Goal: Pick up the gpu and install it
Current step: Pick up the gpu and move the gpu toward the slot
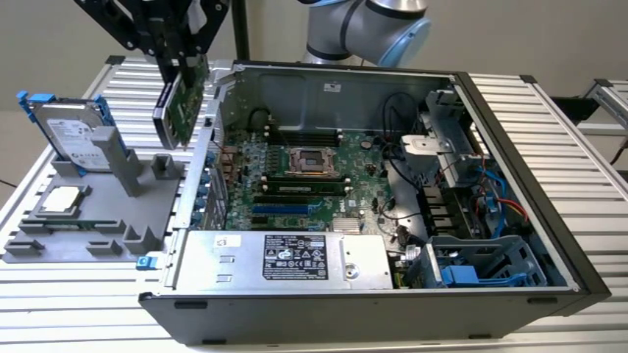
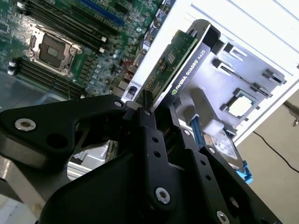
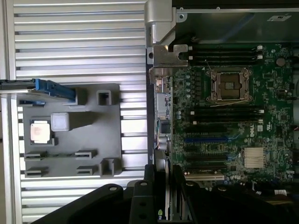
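My claw (image 1: pixel 184 62) sits in the upper left of the exterior view. It is closed on the gpu (image 1: pixel 179 103), with its fingers pinching the card's upper edge from both faces. The card hangs below on edge, a little tilted, in the air and touching nothing but me. It is just beside the wall of the open computer case (image 1: pixel 343 305) that lies toward the exterior view's left. I cannot tell whether it hangs over that wall or just outside it.

In the second wrist view the gpu (image 2: pixel 180 65) turns its green board side toward the motherboard (image 2: pixel 60 28) and its black cooler side toward the grey holder tray (image 2: pixel 252 79).

The tray lies on the slatted table (image 1: pixel 549 118) at the left of the exterior view, just beside the case. A hard drive (image 1: pixel 70 136) with blue trim stands upright in the tray, and a square CPU chip (image 1: pixel 61 198) lies flat in it, nearer the lower left. The motherboard lies inside the case with its CPU socket (image 1: pixel 309 159) near the frame's middle. A blue slot (image 1: pixel 282 209) lies below the socket, and the power supply (image 1: pixel 294 257) runs along the lower edge.
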Controlling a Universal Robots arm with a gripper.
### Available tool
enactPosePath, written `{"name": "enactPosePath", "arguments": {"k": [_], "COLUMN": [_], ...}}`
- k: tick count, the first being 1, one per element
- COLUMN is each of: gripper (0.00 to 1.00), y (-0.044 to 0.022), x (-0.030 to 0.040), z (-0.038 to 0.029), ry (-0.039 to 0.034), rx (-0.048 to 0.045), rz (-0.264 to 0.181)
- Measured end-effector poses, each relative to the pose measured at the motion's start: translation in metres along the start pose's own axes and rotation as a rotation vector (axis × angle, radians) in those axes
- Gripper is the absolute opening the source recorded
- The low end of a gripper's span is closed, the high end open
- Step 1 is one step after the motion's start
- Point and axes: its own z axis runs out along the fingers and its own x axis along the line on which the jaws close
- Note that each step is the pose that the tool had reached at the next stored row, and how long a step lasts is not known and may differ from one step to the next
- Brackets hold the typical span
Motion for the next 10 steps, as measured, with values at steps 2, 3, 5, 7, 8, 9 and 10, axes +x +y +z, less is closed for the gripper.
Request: {"name": "enactPosePath", "arguments": {"k": [2, 3, 5, 7, 8, 9, 10], "gripper": [0.0, 0.0, 0.0, 0.0, 0.0, 0.0, 0.0], "y": [0.0001, 0.0001, 0.0002, 0.0003, 0.0003, 0.0003, 0.0004], "x": [-0.0016, -0.0024, -0.0042, -0.006, -0.007, -0.0079, -0.0089], "z": [0.0001, 0.0001, 0.0001, 0.0001, 0.0002, 0.0002, 0.0002], "ry": [-0.0001, 0.0, -0.0001, 0.0, 0.0, 0.0, 0.0], "rx": [0.0, 0.0001, 0.0001, 0.0002, 0.0001, 0.0002, 0.0002], "rz": [0.0, 0.0, 0.0, 0.0, 0.0, 0.0, 0.0]}}
